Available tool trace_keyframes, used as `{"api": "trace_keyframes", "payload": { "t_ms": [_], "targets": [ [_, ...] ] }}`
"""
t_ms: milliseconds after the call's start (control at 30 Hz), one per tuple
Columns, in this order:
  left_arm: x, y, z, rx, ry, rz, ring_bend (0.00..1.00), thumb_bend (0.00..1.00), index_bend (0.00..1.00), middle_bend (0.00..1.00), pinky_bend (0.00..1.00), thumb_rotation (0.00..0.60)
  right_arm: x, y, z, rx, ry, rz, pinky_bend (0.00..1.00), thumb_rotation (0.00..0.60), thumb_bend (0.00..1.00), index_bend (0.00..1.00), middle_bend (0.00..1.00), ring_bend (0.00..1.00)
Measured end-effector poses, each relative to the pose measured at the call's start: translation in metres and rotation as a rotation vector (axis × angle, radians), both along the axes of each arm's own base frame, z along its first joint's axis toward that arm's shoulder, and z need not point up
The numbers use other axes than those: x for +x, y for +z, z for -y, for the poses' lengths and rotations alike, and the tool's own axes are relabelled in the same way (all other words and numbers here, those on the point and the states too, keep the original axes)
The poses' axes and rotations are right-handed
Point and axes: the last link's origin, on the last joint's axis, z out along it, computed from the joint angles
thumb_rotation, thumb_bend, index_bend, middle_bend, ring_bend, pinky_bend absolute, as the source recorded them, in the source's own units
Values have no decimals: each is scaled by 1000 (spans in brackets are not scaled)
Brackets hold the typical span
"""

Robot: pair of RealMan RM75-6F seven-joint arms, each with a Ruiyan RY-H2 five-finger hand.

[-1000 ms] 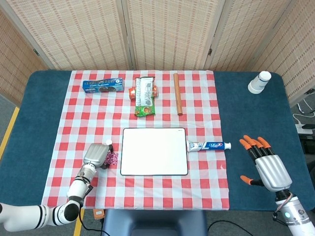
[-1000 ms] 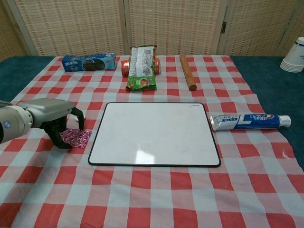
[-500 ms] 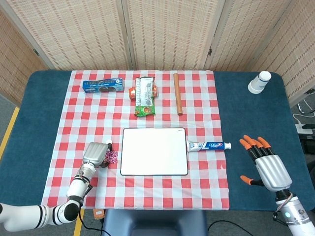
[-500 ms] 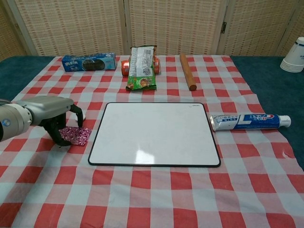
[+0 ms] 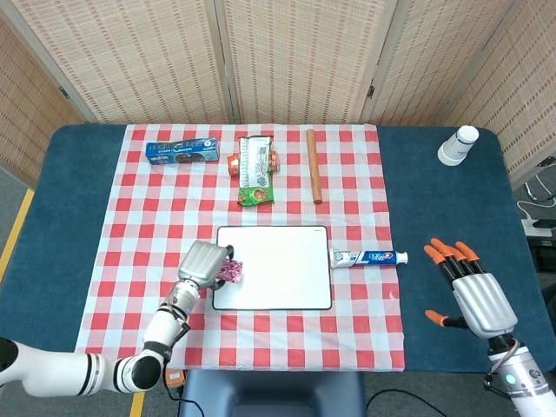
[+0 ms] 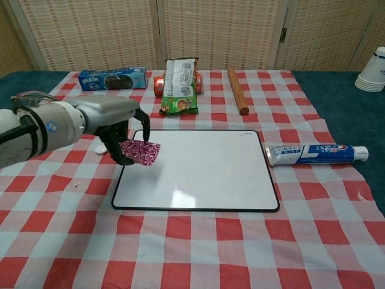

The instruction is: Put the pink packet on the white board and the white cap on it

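Note:
My left hand (image 5: 202, 263) (image 6: 118, 125) holds the pink packet (image 5: 231, 270) (image 6: 139, 150) lifted off the cloth, over the left edge of the white board (image 5: 280, 276) (image 6: 207, 164). The packet hangs from the fingers, tilted. In the chest view the small white cap (image 6: 100, 149) lies on the checked cloth just left of the board, partly behind that hand; the head view hides it under the hand. Far off over the blue table at the right, my right hand (image 5: 473, 297) hovers with fingers spread and nothing in it.
Along the back of the cloth lie a blue cookie box (image 5: 182, 152), a green snack bag (image 5: 255, 170) over an orange can, and a wooden stick (image 5: 314, 165). A toothpaste tube (image 5: 370, 257) lies right of the board. White paper cups (image 5: 457, 145) stand back right.
My left hand has picked the pink packet up off the cloth and carried it right, to the board's left edge. The right hand has not moved.

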Motion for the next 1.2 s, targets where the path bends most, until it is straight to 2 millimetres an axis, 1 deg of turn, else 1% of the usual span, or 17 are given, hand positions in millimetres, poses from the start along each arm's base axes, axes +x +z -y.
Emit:
{"api": "trace_keyframes", "payload": {
  "t_ms": [67,167,467,700,733,867,967,1100,1167,1200],
  "targets": [
    [14,-8,1,-10,-14,10,1000,264,472,1000,1000,600,-1,0,0,3,-1,3,79,549,0,0,0,0],
    [28,-19,-1,-17,-13,25,1000,264,471,1000,1000,600,-2,2,0,2,-7,9,79,548,0,0,0,0],
    [52,-51,-7,-38,-38,29,1000,262,471,1000,1000,600,-9,7,4,-6,-37,26,79,548,0,0,0,0],
    [55,-60,-19,-26,-36,19,1000,264,469,1000,1000,600,-11,8,5,-5,-46,29,79,549,0,0,0,0],
    [55,-61,-20,-25,-36,18,1000,263,451,1000,1000,600,-12,8,5,-6,-48,30,79,549,0,0,0,0],
    [52,-64,-22,-64,-41,4,1000,225,238,1000,1000,600,-13,9,7,-8,-56,31,79,549,0,0,0,0],
    [47,-64,-26,-75,-26,5,1000,215,215,1000,1000,600,-13,9,8,-10,-57,31,79,548,0,0,0,0],
    [41,-58,-32,-49,-13,22,1000,196,165,996,1000,600,-13,9,8,-12,-58,30,79,548,0,0,0,0],
    [38,-51,-35,-29,-12,38,1000,192,164,994,1000,600,-12,8,8,-8,-56,26,79,548,0,0,0,0],
    [37,-47,-37,-19,-13,41,1000,188,181,993,1000,600,-12,8,7,-5,-55,25,79,549,0,0,0,0]
  ]
}}
